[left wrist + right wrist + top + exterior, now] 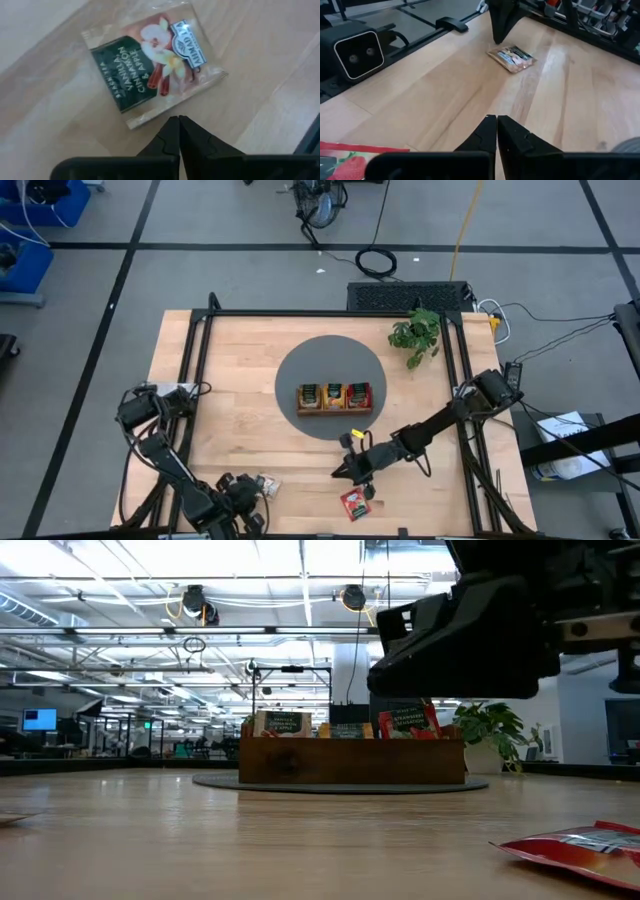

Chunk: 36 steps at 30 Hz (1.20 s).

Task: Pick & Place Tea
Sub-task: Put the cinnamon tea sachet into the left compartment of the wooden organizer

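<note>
Both grippers [178,131] [496,131] shut, empty; vanilla sachet [150,62] nr left tips, red sachet [354,502] nr front edge.

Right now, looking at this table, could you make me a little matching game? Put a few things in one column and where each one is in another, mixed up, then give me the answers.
Things:
1. wooden tray
2. plant
3. red sachet
4. vanilla sachet

Places:
A. flat on the wood by the left end effector
B. on the grey round mat
C. flat on the wood at the near edge, just below the right end effector
D. far right part of the table

Pairs: 1-B, 2-D, 3-C, 4-A
</note>
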Each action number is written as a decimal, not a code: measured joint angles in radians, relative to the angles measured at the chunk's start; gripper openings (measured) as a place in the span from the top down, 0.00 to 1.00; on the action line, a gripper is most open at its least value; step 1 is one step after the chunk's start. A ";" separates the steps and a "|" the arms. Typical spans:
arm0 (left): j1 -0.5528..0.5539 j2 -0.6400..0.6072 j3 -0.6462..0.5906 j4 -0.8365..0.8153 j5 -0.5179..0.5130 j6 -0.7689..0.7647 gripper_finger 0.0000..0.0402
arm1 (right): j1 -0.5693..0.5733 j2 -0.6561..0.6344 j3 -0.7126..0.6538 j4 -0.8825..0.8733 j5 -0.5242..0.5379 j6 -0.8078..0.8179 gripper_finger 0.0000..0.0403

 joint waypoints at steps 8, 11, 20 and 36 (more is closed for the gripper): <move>0.053 -0.002 0.000 -0.166 0.011 0.014 0.97 | 0.000 0.001 -0.001 -0.016 0.000 0.024 0.99; 0.090 0.000 -0.001 -0.172 -0.009 0.086 0.97 | 0.000 0.001 -0.001 -0.016 0.000 0.026 0.99; 0.202 0.002 -0.002 -0.103 -0.030 0.288 0.97 | -0.001 0.001 -0.001 0.030 0.000 0.038 0.98; 0.095 0.028 0.050 -0.084 0.139 0.128 0.98 | -0.040 0.001 -0.001 0.021 -0.101 0.126 0.98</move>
